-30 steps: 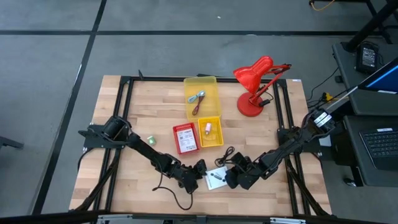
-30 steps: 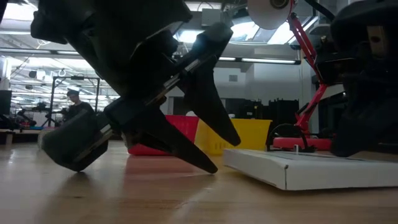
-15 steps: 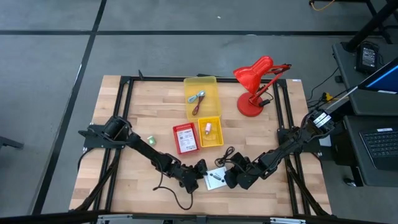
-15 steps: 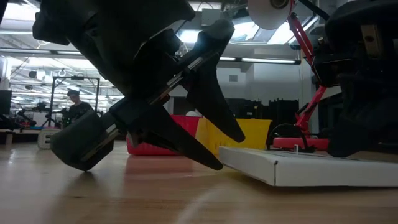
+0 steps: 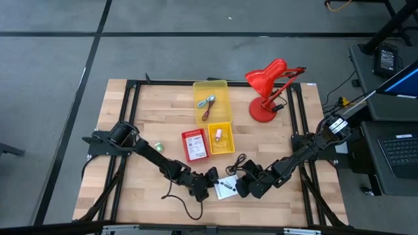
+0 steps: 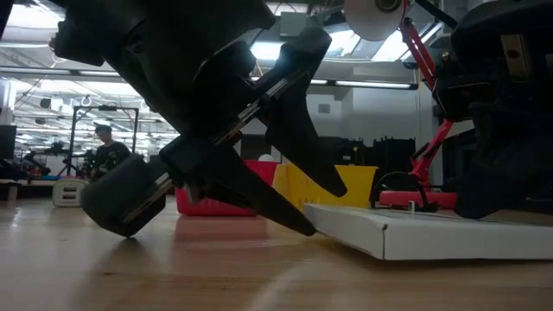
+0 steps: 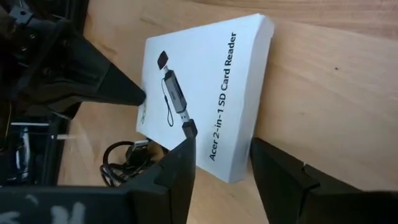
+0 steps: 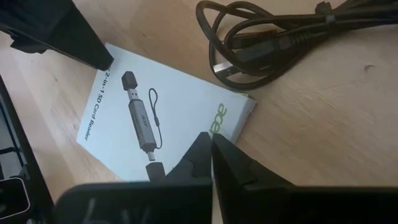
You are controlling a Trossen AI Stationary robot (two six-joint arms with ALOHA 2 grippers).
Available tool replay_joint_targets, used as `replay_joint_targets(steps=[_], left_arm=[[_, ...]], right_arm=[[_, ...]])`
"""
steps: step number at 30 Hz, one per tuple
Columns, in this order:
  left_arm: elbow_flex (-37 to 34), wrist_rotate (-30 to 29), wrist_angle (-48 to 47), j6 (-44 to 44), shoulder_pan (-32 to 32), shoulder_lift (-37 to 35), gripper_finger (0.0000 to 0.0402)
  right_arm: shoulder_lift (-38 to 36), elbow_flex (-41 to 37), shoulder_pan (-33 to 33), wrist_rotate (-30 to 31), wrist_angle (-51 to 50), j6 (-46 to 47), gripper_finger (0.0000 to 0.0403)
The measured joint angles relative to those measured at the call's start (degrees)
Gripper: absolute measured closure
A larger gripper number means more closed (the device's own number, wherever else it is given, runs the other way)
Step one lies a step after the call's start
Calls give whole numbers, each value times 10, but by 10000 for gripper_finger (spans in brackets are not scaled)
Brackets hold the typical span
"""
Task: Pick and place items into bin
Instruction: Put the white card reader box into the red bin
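Note:
A white printed packet [image 5: 226,188] [image 7: 205,74] [image 8: 186,93] lies flat on the table near its near edge. My left gripper [image 5: 210,176] [image 7: 221,140] is open at the packet's left end. In the low view one finger is down at the table beside that end and the other is above the packet's top. My right gripper [image 5: 239,186] [image 8: 211,140] is shut at the packet's right side. A coiled black cable [image 5: 236,162] [image 8: 280,37] lies just beyond the packet. A blue-and-silver tool and a dark red cord [image 5: 208,104] lie in the far yellow bin. My left gripper's lower fingertip [image 6: 302,228] stands right at the packet's left end [image 6: 315,212]; I cannot tell whether it touches. My right gripper rests its shut fingertips [image 8: 208,146] on the packet's top face near the printed logo [image 8: 221,115], slanting down from the table's right. The packet stays flat on the table.
Two yellow bins [image 5: 224,88] [image 5: 230,147] and a red box [image 5: 194,145] stand in the table's middle. A big red desk lamp [image 5: 268,91] stands at the far right. A tiny green piece [image 5: 159,147] lies left of the red box. A person shows far off in the room.
My left gripper has crept toward the table's right, closing on the packet's left end, still open. The packet's near left corner has shifted a little as the packet turned slightly on the table. My right gripper has kept shut in place.

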Motion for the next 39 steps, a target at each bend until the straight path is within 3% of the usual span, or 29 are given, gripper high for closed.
replay_joint_targets(steps=[19, 39], left_arm=[[-2, -79, 41, 46, 0, 1, 253], [-3, -95, 106, 67, -10, 4, 253]], right_arm=[[0, 0, 1, -6, 1, -1, 403], [0, 0, 1, -4, 5, -15, 403]])
